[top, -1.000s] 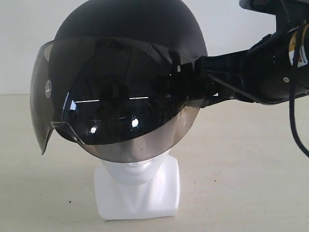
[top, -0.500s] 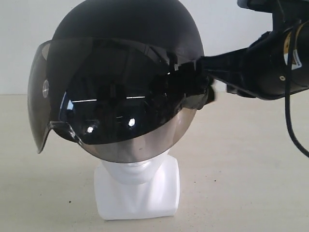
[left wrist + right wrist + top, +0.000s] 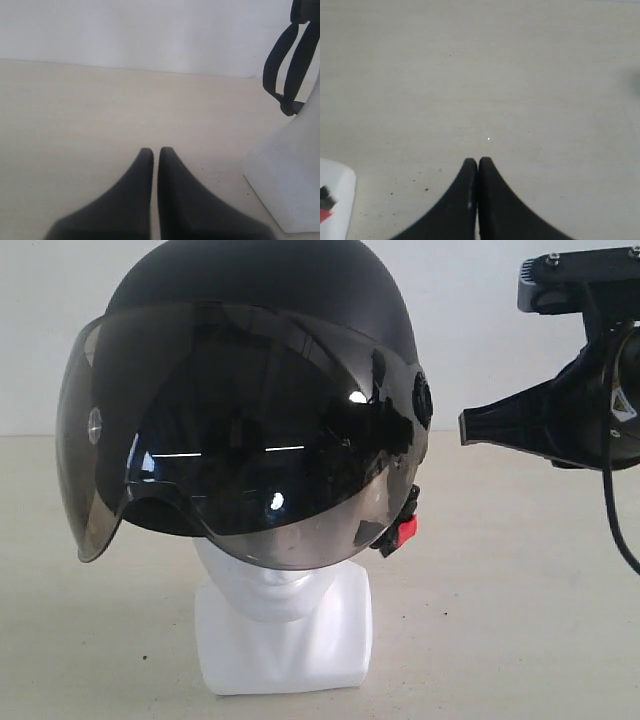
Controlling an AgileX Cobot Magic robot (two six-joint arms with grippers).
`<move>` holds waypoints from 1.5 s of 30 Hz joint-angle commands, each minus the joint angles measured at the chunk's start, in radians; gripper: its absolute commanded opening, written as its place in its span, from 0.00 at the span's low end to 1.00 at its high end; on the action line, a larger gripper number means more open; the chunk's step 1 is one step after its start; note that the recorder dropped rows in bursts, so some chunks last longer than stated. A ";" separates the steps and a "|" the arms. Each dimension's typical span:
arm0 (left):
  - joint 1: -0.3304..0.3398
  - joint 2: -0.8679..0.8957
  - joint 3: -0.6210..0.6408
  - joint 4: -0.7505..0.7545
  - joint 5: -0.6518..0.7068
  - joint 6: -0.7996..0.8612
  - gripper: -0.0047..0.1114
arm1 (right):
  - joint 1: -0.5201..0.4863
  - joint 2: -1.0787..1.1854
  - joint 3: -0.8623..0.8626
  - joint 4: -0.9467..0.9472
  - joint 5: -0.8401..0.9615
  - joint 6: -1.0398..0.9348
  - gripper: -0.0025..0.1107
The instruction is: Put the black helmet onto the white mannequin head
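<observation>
The black helmet (image 3: 260, 300) sits on the white mannequin head (image 3: 285, 625), its smoky visor (image 3: 240, 450) covering the face down to the chin. A red buckle (image 3: 405, 531) hangs at the helmet's right side. My right gripper (image 3: 465, 427) hovers to the right of the helmet, apart from it and shut on nothing; its wrist view shows the fingertips (image 3: 478, 161) pressed together over bare table. My left gripper (image 3: 153, 151) is low over the table, shut and empty, beside the head's neck base (image 3: 287, 175) with black straps (image 3: 287, 65) hanging above.
A beige table (image 3: 520, 620) spreads around the head, with a white wall (image 3: 470, 320) behind. The right arm's body and cable (image 3: 605, 490) fill the right edge of the exterior view. A white corner of the neck base (image 3: 337, 192) shows in the right wrist view.
My right gripper has let go of the helmet's side and pulled back to the right. The helmet has settled onto the head, and the red buckle now hangs in view.
</observation>
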 commanded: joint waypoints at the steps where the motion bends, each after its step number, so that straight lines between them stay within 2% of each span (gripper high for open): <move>1: 0.003 -0.003 0.003 -0.007 -0.003 0.000 0.08 | -0.002 -0.010 -0.005 -0.098 0.053 0.018 0.02; 6: 0.003 -0.003 0.003 -0.007 -0.003 0.000 0.08 | -0.002 -0.050 -0.069 -0.166 0.075 0.014 0.02; 9: 0.003 -0.003 0.003 -0.007 -0.003 0.000 0.08 | -0.002 -0.102 -0.151 -0.163 0.018 -0.046 0.02; 11: 0.003 -0.003 0.003 -0.007 -0.003 0.000 0.08 | -0.002 -0.133 -0.191 -0.075 -0.059 -0.154 0.02; 17: 0.003 -0.003 0.003 -0.007 -0.003 0.000 0.08 | 0.009 -0.175 -0.237 0.376 -0.247 -0.603 0.02; 20: 0.003 -0.003 0.003 -0.007 -0.003 0.000 0.08 | 0.081 -0.175 -0.249 0.446 -0.274 -0.722 0.02; 25: 0.003 -0.003 0.003 -0.007 -0.003 0.000 0.08 | 0.196 -0.175 -0.272 0.393 -0.305 -0.736 0.02; 38: -0.009 -0.003 0.003 -0.007 -0.003 0.000 0.08 | 0.198 -0.175 -0.294 0.435 -0.297 -0.755 0.02; 45: -0.009 -0.003 0.003 0.029 -0.003 0.060 0.08 | 0.198 -0.175 -0.294 0.443 -0.299 -0.780 0.02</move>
